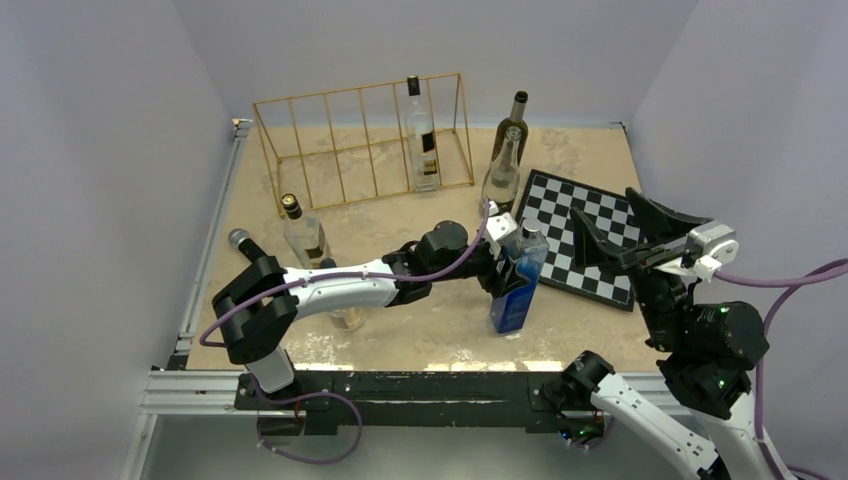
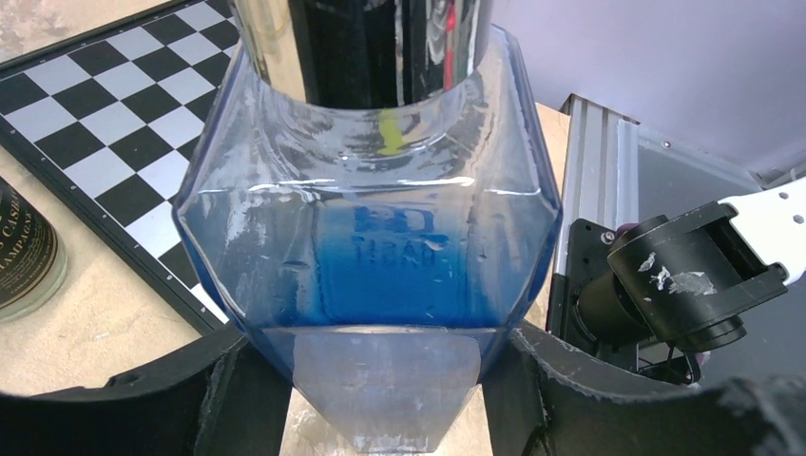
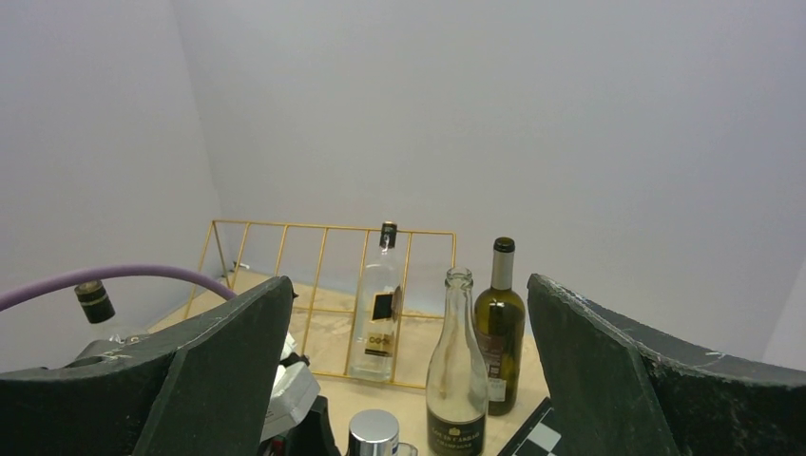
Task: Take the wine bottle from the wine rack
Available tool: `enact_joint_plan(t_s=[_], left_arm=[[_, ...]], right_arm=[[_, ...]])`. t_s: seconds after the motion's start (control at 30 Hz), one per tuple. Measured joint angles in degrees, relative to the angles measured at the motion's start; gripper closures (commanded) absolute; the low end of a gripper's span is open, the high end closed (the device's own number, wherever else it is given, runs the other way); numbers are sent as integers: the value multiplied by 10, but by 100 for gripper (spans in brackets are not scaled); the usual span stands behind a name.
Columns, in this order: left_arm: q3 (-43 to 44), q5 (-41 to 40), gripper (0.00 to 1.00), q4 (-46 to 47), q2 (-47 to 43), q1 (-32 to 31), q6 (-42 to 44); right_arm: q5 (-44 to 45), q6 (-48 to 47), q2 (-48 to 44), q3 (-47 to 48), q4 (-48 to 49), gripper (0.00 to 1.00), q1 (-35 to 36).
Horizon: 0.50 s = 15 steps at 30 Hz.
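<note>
Top view: I'm seeing the rack point(image 1: 365, 140) standing at upper centre on the sandy table point(image 1: 440, 325). It is holding one clear wine bottle point(image 1: 422, 140) upright near its right end. At centre my left gripper point(image 1: 503, 255) is clamping a blue bottle point(image 1: 515, 295) beside the chessboard point(image 1: 600, 250).

Left wrist: the blue bottle point(image 2: 366, 218) is filling the frame with its top cut off, and I cannot tell its contents.

Right wrist: the right gripper point(image 3: 407, 313) is gaping wide and empty, framing the rack point(image 3: 323, 275) and wine bottle point(image 3: 378, 304) against grey walls point(image 3: 570, 114).
</note>
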Motion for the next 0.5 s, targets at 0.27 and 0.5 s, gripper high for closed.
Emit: enact_joint_plan(t_s=[0.27,0.5], left_arm=[[0,5,57,-1,0,-2,12],[0,11,38,-1,0,-5,28]], right_arm=[[0,0,0,-6,0,1,0],[0,-1,0,-7,0,1,0]])
